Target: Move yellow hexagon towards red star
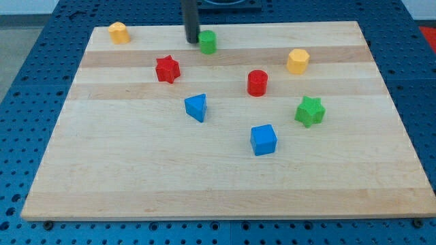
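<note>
Eight small blocks are sitting on the wooden counter point(225, 184) you are looking at, which is resting on a blue perforated surface point(20, 102). You are seeing the dark rod coming down from the view's top, and my tip point(193, 41) is standing just to the view's left of a green cylinder point(208, 42), so close that you cannot tell whether the two are touching. No claw is showing for you to check: the arm is ending in this rod alone, so nothing is being clamped.

You are finding the yellow hexagon point(298, 60) toward the view's upper right, well apart from my tip, with the green cylinder lying between them. The red star point(167, 69) is sitting below and a little to the view's left of my tip, near it but not touching. A red cylinder point(257, 83) is standing between the star and the hexagon, somewhat lower in the view.

You are also seeing another yellow block point(119, 33) in the view's top-left corner, its shape hard to make out. A blue triangular block point(196, 107) is lying below the red star, a blue cube point(263, 139) is sitting lower still near the middle, and a green star point(310, 111) is resting below the yellow hexagon.
</note>
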Controlling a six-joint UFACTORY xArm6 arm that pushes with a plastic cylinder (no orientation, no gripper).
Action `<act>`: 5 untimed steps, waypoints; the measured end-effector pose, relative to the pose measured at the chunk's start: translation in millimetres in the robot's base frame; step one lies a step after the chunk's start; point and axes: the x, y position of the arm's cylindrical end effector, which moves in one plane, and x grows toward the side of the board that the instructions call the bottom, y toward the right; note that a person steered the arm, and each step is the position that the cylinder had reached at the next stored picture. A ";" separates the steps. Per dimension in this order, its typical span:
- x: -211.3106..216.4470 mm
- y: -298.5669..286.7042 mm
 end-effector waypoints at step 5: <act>-8.0 154.2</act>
